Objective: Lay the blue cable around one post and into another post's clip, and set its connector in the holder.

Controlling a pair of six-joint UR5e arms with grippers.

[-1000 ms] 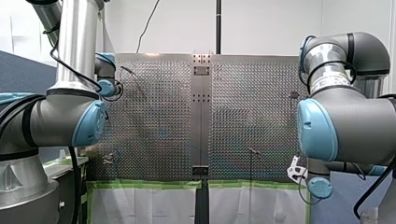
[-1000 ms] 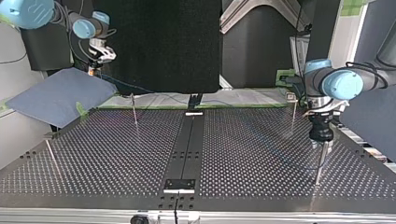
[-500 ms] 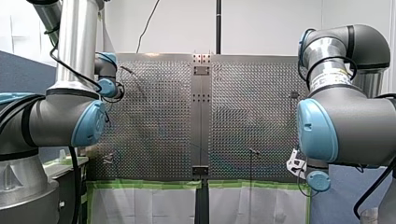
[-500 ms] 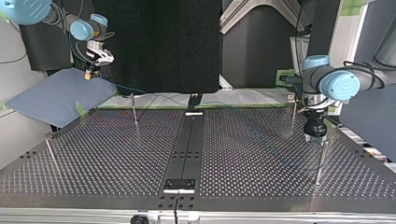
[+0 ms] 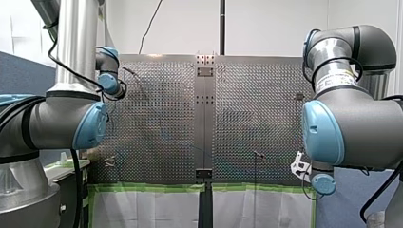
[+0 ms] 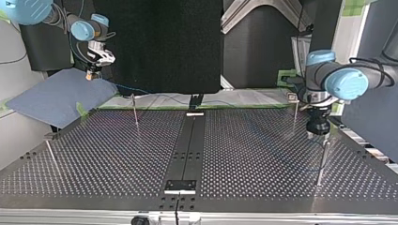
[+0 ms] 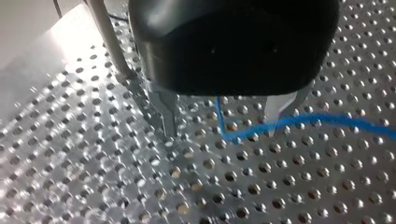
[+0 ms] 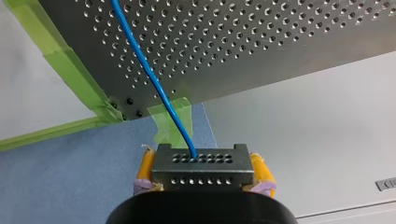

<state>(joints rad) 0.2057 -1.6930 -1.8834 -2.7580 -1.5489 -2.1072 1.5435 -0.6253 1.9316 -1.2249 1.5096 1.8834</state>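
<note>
Blue cable (image 7: 299, 120); left claw (image 7: 220, 133) higher

Blue pad (image 6: 56, 96) beside perforated table (image 6: 108, 154) — green tape (image 5: 152, 187) edging it.

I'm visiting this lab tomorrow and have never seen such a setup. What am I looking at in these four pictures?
Two robot arms work at a perforated metal table with thin upright posts. One camera looks from behind the arms, one faces them across the table, and one sits on each wrist. My right gripper, with yellow pads, holds the metal connector of a blue cable. My left gripper is open over the table, the cable passing between its fingers.
</note>
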